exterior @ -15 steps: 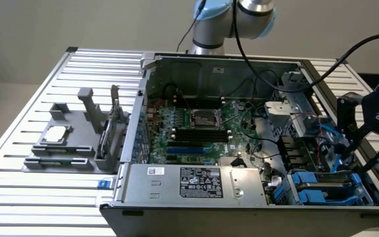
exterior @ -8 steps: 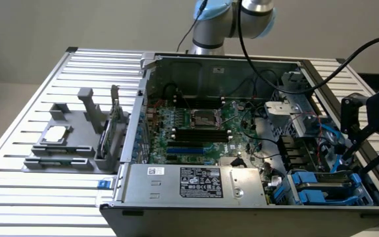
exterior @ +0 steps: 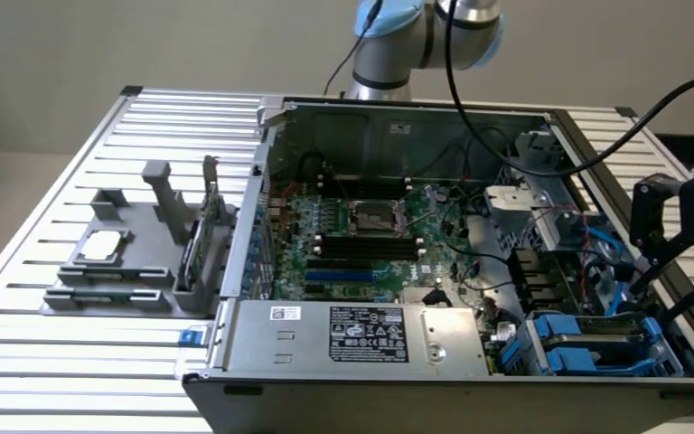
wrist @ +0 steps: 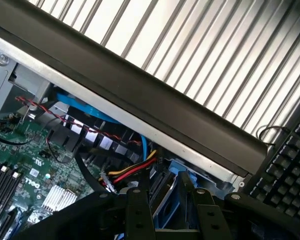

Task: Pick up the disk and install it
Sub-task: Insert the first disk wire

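- The disk [exterior: 595, 342], framed by its blue carrier, lies in the drive bay at the computer case's [exterior: 444, 393] corner, on the exterior view's right.
- The gripper [exterior: 651, 303] hovers right over it; I cannot tell whether it clamps the disk.
- Pickup looks done; whether the disk is fully seated is unclear.

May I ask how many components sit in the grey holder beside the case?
4: a flat silver chip at the side away from the case, two memory sticks at the front, an upright circuit card beside the case; others may be hidden.
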